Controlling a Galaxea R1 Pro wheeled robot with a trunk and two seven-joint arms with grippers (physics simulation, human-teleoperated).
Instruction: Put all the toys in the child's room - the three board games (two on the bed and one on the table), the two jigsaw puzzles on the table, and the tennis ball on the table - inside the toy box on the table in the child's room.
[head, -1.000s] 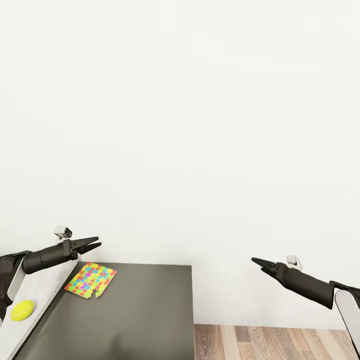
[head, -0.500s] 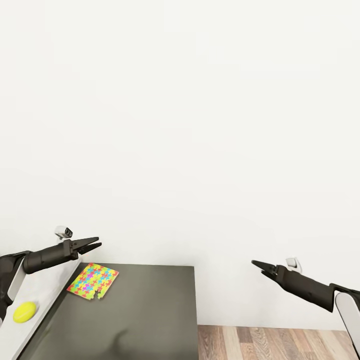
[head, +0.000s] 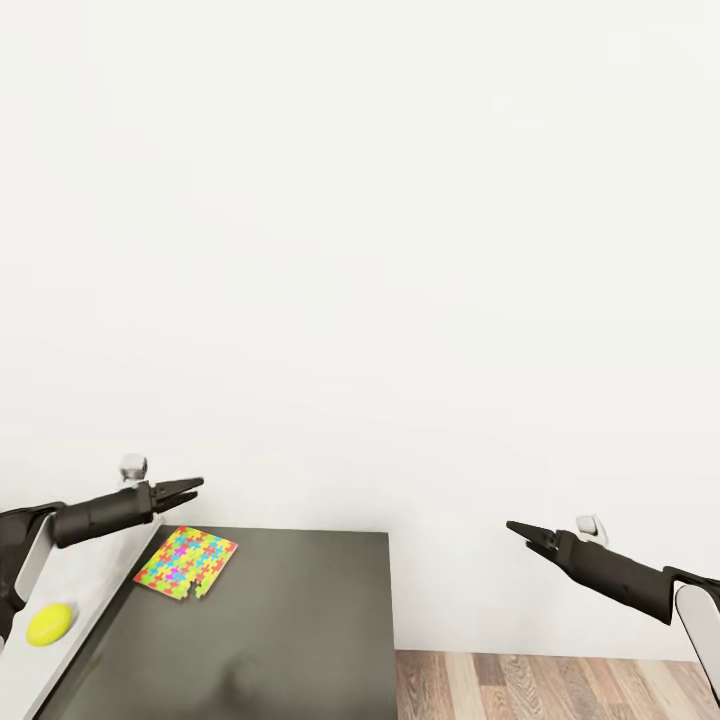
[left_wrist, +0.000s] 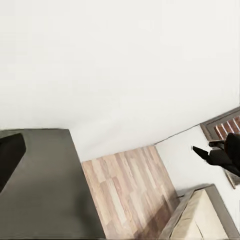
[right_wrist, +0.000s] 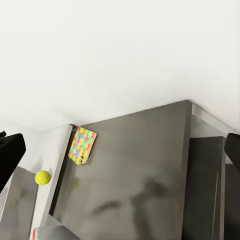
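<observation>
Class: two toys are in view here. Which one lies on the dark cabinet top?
The jigsaw puzzle, a flat multicoloured slab at the cabinet's far corner. The tennis ball sits on the pale table instead.

Both arms raised before a bare white wall, above the corner of the desk.

The left gripper (head: 188, 489), fingers wide open, hovers above a multicoloured flat jigsaw slab (head: 186, 561) lying on the dark grey cabinet top (head: 290, 630). A small yellow-green ball (head: 49, 623) rests on the adjoining pale grey desk top (head: 85, 580). The right gripper (head: 523, 531), fingers wide open, hangs over wood plank flooring (head: 540, 685).
</observation>
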